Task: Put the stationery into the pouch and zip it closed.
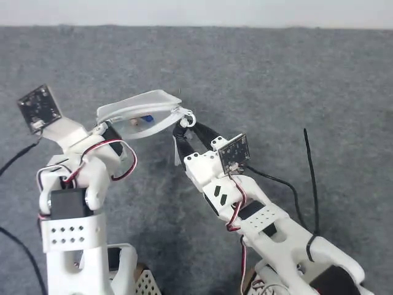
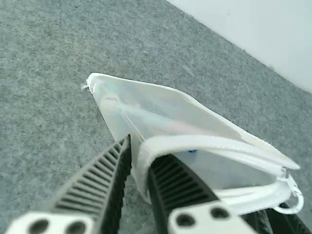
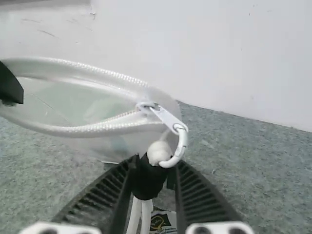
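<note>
The pouch point(image 1: 144, 114) is held open above the table point(image 1: 276, 74), one claw at each end. The left claw point(image 2: 139, 146) is clamped on its rim. The right claw point(image 3: 155, 168) is clamped on the zipper pull point(image 3: 168, 124).

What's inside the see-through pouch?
Inside the pouch, a small blue piece and a pale pinkish stick shape show through. Its cloudy wall blurs them, so I can't tell what they are.

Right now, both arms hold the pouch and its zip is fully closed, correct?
Not quite. The left gripper and right gripper do hold the pouch, but its zip is open: the right wrist view shows its mouth gaping, slider at one end.
</note>
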Controlling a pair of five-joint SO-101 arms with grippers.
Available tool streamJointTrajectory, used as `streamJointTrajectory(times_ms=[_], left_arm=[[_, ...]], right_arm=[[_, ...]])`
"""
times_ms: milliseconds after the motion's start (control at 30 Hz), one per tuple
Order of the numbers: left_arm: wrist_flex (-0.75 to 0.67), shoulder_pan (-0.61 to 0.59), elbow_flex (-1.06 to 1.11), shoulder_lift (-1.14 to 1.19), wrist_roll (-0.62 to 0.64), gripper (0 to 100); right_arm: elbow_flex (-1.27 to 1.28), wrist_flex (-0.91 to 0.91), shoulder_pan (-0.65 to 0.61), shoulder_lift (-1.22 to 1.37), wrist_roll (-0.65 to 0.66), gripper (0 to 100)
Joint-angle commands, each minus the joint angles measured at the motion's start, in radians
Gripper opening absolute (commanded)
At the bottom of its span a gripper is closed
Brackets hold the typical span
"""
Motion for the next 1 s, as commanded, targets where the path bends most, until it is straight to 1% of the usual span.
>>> streamJointTrajectory(times_ms=[0, 100, 133, 233, 400, 467, 633, 800, 833, 967], left_arm=[[-0.037, 0.008, -0.007, -0.009, 0.011, 1], [-0.037, 0.008, -0.007, -0.009, 0.011, 1], [-0.037, 0.008, -0.007, -0.009, 0.011, 1], [-0.037, 0.008, -0.007, -0.009, 0.011, 1], [-0.037, 0.008, -0.007, -0.009, 0.011, 1], [-0.037, 0.008, -0.007, -0.009, 0.011, 1], [-0.037, 0.008, -0.007, -0.009, 0.011, 1], [-0.037, 0.008, -0.007, -0.008, 0.011, 1], [-0.037, 0.008, -0.007, -0.008, 0.011, 1], [-0.037, 0.008, -0.007, -0.006, 0.011, 1]], right_arm=[[0.005, -0.016, -0.005, -0.010, 0.028, 5.8], [0.009, 0.021, -0.012, -0.028, 0.095, 5.8], [0.008, 0.041, -0.013, -0.038, 0.094, 6.3], [-0.021, 0.133, -0.013, -0.061, 0.057, 6.4], [-0.152, 0.355, -0.012, -0.062, -0.018, 6.4], [-0.183, 0.403, -0.012, -0.062, -0.046, 6.4], [-0.189, 0.407, -0.008, -0.062, -0.051, 7.2], [-0.189, 0.415, -0.012, -0.062, -0.055, 20.5], [-0.189, 0.415, -0.012, -0.062, -0.055, 21.8], [-0.190, 0.407, -0.012, -0.062, -0.057, 17.8]])
